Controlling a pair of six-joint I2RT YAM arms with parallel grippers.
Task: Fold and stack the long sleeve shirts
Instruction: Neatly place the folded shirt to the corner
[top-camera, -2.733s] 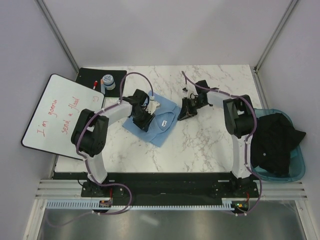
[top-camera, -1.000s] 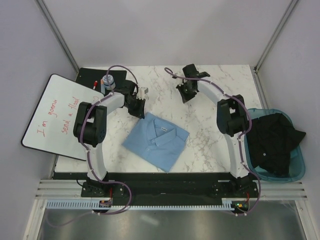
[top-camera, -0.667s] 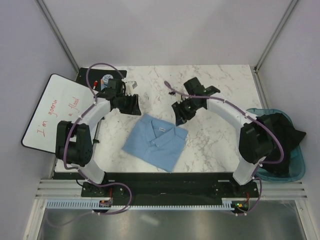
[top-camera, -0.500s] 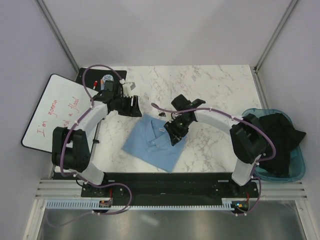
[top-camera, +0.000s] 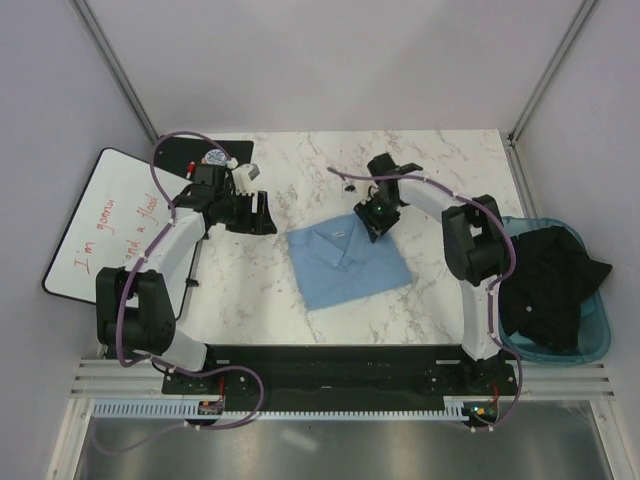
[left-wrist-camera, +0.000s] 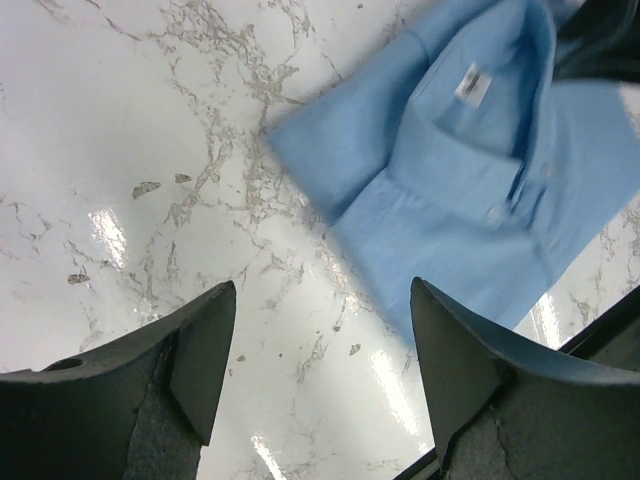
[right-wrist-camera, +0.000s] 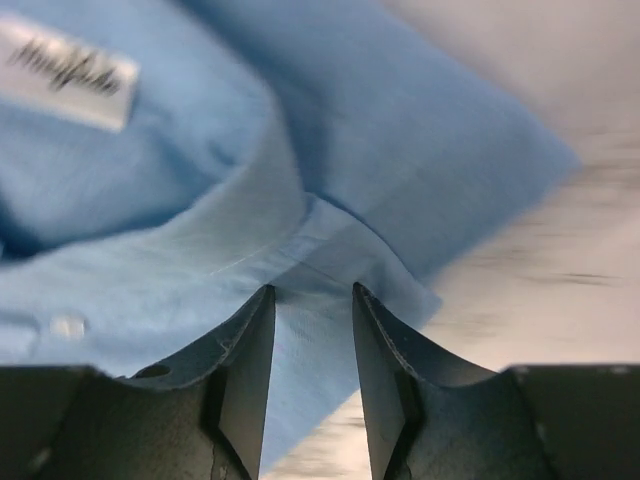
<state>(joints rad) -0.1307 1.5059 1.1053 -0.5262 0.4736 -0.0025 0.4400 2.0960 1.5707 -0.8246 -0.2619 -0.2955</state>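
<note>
**Risk: the fold gets dragged loose**

Top view: the plain light-blue long sleeve shirt of thin cloth (top-camera: 345, 262) lies folded on the white marble desk (top-camera: 440, 170). Its collar sits under the right hand (top-camera: 380, 222).

Left wrist: the left hand (left-wrist-camera: 320, 290) gapes wide and empty, with the shirt ahead to its right.

Right wrist: the right hand is narrowly parted over the collar. Pinching or sliding here could bunch the fold.

shirt (top-camera: 345, 265) shifted right and turned, right claw (top-camera: 378, 222) at collar, left claw (top-camera: 262, 213) opened
</note>
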